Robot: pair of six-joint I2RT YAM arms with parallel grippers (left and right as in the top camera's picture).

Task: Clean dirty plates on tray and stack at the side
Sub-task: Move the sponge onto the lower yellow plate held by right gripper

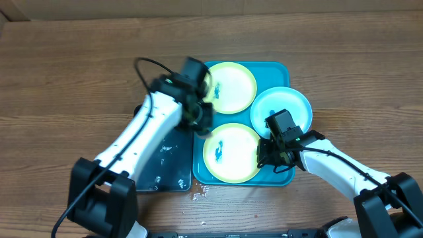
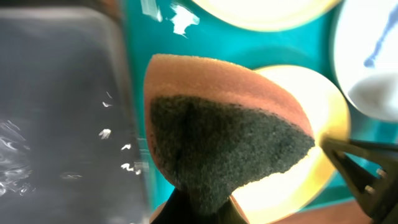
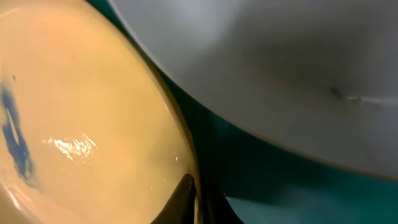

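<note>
The turquoise tray (image 1: 285,69) holds three plates: a yellow-green one (image 1: 232,86) at the back, a light-blue one (image 1: 283,106) to the right, and a yellow-green one (image 1: 231,153) at the front with a blue smear. My left gripper (image 1: 200,119) hovers at the tray's left edge, shut on a sponge (image 2: 224,143) that is peach with a dark scouring face. My right gripper (image 3: 200,200) is shut on the front plate's right rim (image 3: 177,143), one finger above it and one below. The plate's blue smear (image 3: 15,143) shows at the left of the right wrist view.
A smaller black tray (image 1: 162,165), wet with droplets, lies against the turquoise tray's left side. Water spots (image 1: 198,192) mark the wooden table at the two trays' front corner. The light-blue plate (image 3: 280,74) sits close to the right of the gripped rim.
</note>
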